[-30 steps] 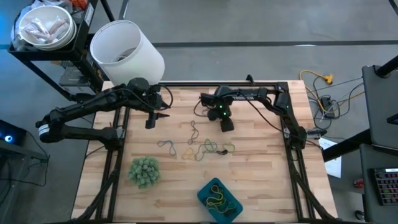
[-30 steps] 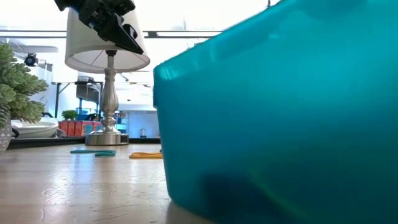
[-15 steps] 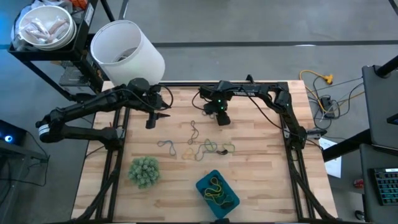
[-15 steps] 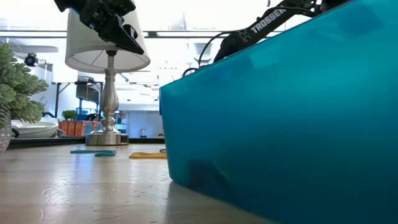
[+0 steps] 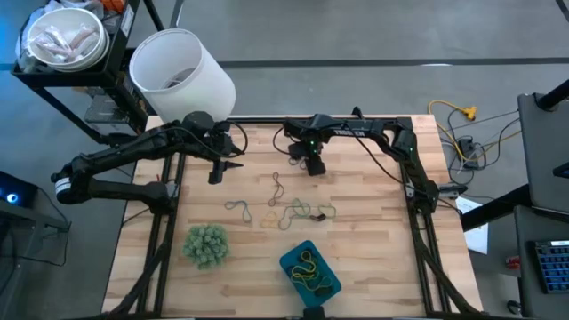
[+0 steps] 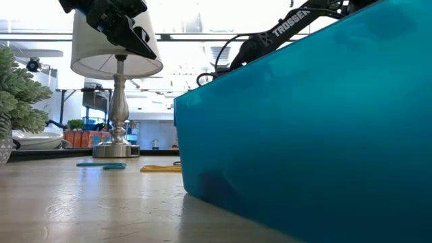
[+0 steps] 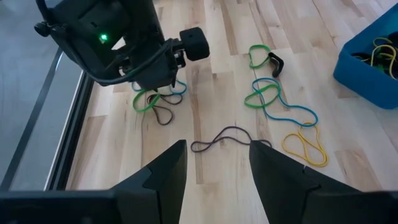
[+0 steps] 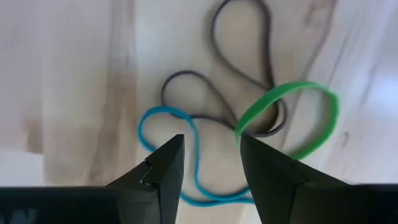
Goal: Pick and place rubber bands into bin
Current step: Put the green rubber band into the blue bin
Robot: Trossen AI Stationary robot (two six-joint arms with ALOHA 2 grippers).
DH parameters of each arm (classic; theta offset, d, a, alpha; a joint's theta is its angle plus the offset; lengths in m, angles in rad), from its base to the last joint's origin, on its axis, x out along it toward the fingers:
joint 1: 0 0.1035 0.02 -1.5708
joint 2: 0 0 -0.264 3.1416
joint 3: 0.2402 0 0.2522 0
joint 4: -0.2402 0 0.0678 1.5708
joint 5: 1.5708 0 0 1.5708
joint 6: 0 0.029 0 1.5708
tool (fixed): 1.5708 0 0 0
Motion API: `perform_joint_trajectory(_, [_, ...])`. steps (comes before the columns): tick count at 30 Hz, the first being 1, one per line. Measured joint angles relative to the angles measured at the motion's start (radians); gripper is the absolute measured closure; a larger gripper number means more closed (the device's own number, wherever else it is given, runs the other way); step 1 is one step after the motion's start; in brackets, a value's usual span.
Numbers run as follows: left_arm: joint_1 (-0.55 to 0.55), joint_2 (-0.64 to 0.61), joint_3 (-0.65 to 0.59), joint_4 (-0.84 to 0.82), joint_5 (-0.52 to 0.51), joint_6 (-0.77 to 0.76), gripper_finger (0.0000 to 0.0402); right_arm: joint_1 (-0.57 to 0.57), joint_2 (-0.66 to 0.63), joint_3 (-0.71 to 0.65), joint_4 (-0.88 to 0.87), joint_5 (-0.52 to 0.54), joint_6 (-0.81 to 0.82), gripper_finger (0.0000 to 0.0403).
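Pincer on your right arm (image 5: 310, 166) hangs low over the far middle of the bench (image 5: 373, 258), fingers parted and holding nothing; its wrist view looks straight down on a small tangle of rubber bands (image 8: 249, 134), a green loop, a blue loop and a dark one overlapping on the wood. Your left pincer (image 5: 216, 173) waits at the far left of the bench, fingers likewise spread and empty, beside the big white cylinder (image 5: 180, 73). Nearer you sits the fuzzy green ball (image 5: 206, 244) on the left. Your teal bin (image 5: 331, 286) stands at the near edge, askew, yellow and dark bands already inside. More loose bands trail across the bench's middle, between the right pincer and the bin.
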Motion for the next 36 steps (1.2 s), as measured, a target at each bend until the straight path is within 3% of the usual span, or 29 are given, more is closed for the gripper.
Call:
perform_joint_trajectory(23, [0.000, 0.000, 0.000, 0.000, 0.000, -0.002, 0.0243, -0.025, 0.027, 0.008, 0.040, 0.045, 0.024, 0.0267])
perform_joint_trajectory(27, [0.000, 0.000, 0.000, 0.000, 0.000, -0.002, 0.0243, -0.025, 0.027, 0.008, 0.030, 0.045, 0.010, 0.0295])
perform_joint_trajectory(33, [0.000, 0.000, 0.000, 0.000, 0.000, -0.002, 0.0243, -0.025, 0.027, 0.008, 0.015, 0.045, -0.007, 0.0377])
perform_joint_trajectory(36, [0.000, 0.000, 0.000, 0.000, 0.000, -0.002, 0.0243, -0.025, 0.027, 0.008, 0.015, 0.045, -0.008, 0.0392])
